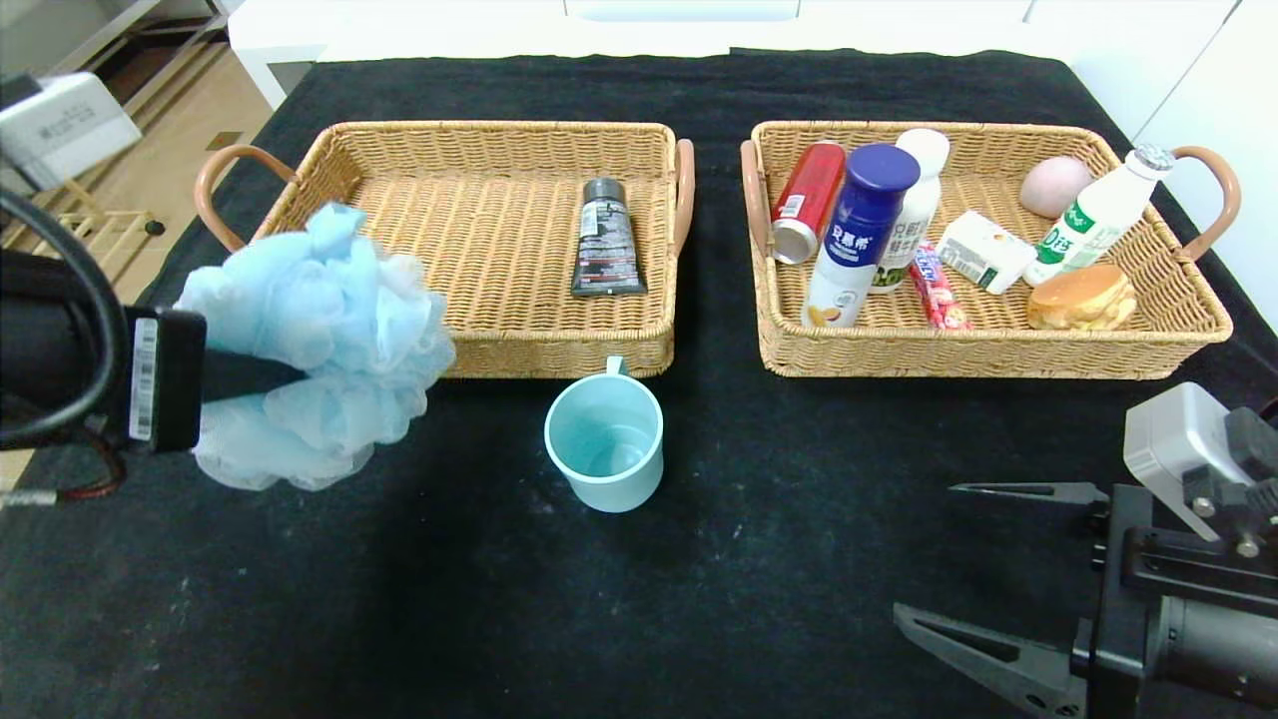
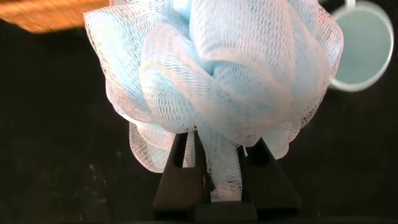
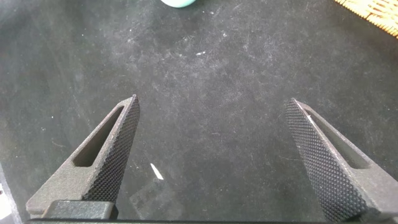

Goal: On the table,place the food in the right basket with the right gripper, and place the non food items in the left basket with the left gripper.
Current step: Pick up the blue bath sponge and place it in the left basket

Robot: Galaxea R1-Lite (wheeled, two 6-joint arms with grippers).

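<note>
One left end effector (image 1: 285, 377) pinching bath pouf (image 1: 319, 340) (near mug (image 1: 605, 439))

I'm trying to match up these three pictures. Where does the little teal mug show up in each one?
Head view: the teal mug stands upright on the black cloth, just in front of the left basket.
Left wrist view: its rim shows at one corner, behind the blue bath pouf gripped by the left gripper.
Right wrist view: only a sliver at the frame's edge.
Shared landmark: the black cloth.

Pale-blue mesh pouf (image 1: 318, 345) clamped in left gripper (image 1: 290, 377), raised beside left basket (image 1: 499, 350). Teal mug (image 1: 605, 442) upright, just before same basket; dark tube (image 1: 606, 240) flat inside.
</note>
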